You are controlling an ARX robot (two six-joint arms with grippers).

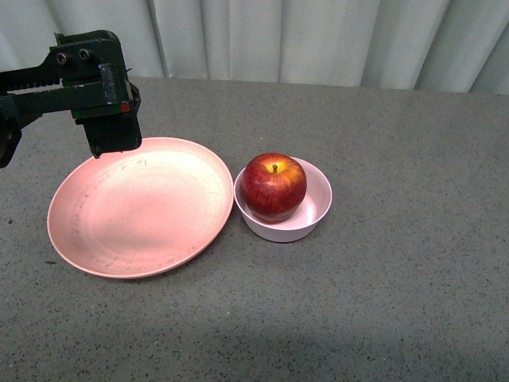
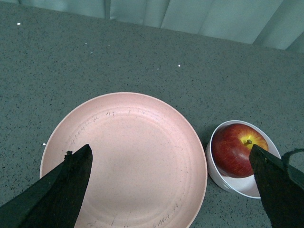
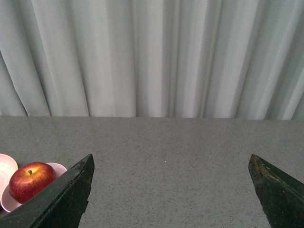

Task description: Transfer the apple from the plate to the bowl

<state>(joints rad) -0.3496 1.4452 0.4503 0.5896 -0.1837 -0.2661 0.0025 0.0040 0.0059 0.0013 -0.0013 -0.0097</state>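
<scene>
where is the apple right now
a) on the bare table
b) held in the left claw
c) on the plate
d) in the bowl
d: the apple sits inside the bowl, the plate next to it has nothing on it, and the left claw hangs open above the plate, holding nothing.

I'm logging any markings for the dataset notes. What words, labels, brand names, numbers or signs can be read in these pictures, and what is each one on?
No readable text anywhere.
The plate: only faint dark scuff marks near its rim, not letters.
The apple and the bowl: no sticker or print visible.
The left hand: black casing with screws and a small red spot, no legible label.
The right hand, table and curtain: unmarked.
</scene>
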